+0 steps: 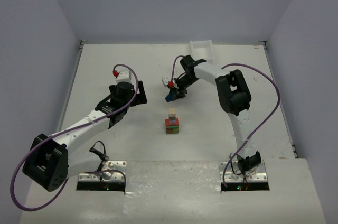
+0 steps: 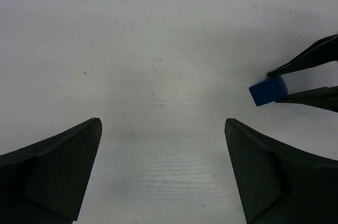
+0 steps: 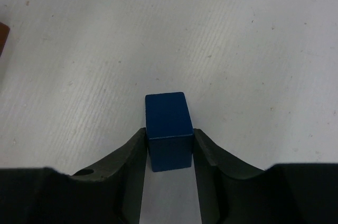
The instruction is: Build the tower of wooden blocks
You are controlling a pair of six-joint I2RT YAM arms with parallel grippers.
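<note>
right jaws: clamped on blue block [image 3: 168,123] sides | left jaws: apart | block: light, hard, smooth, may slip

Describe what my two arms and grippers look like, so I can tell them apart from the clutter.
Both the left arm and right arm have white links with bulky black joint housings. A purple cable loops along each, and a small red part sits near each wrist. The left gripper and right gripper have matte black, wedge-shaped fingers with no visible markings.
</note>
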